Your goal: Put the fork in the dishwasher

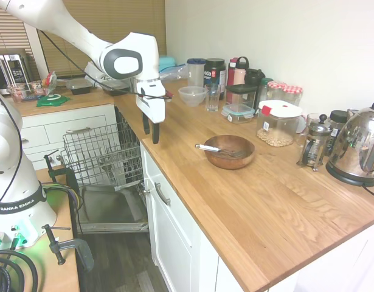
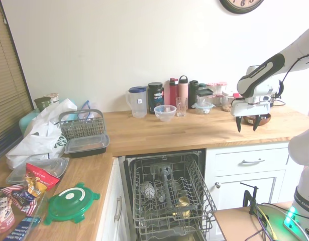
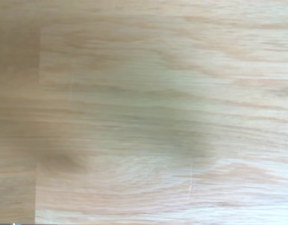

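Item one, nearest in the first exterior view: the under-counter dishwasher with dark grey drop-down door lowered and grey wire rack drawn out, ready to receive.

Item two: our white arm's black two-finger hand, fingers parted fully and empty, hanging above bare oak-coloured wooden table; the wrist view shows only wood grain.

Item three, further along: the slim silver metal fork, resting in the round brown wooden bowl, handle over the rim toward the hand.

We judge the reach step in hand. Next, we travel to the bowl, descend, and close on the thin handle.
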Motion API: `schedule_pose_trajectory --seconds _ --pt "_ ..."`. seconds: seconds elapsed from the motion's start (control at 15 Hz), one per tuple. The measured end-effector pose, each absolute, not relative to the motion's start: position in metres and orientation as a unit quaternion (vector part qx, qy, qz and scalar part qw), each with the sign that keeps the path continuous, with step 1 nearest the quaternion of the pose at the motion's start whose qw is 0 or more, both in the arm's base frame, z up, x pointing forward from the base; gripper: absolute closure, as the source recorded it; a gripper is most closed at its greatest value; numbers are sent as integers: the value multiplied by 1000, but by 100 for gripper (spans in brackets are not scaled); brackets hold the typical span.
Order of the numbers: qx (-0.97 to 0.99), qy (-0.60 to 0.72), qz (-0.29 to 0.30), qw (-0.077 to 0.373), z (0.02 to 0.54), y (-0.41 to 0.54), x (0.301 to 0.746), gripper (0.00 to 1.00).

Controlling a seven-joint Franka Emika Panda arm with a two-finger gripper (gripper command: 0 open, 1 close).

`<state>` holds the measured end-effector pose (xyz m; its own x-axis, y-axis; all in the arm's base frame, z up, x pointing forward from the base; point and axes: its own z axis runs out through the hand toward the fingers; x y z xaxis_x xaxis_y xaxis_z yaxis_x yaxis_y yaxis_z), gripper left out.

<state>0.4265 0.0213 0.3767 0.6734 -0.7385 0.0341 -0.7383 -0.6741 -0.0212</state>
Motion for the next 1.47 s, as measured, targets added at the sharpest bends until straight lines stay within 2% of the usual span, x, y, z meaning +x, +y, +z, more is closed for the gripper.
schedule_pose_trajectory --seconds 0.33,0.87,1.27,1.47 --pt "-918 397 -25 3 382 2 428 0" --pt "-908 415 -32 59 486 -94 456 0" --pt "-894 444 0 66 451 -145 518 0" --pt "-888 454 21 69 430 -166 533 0"
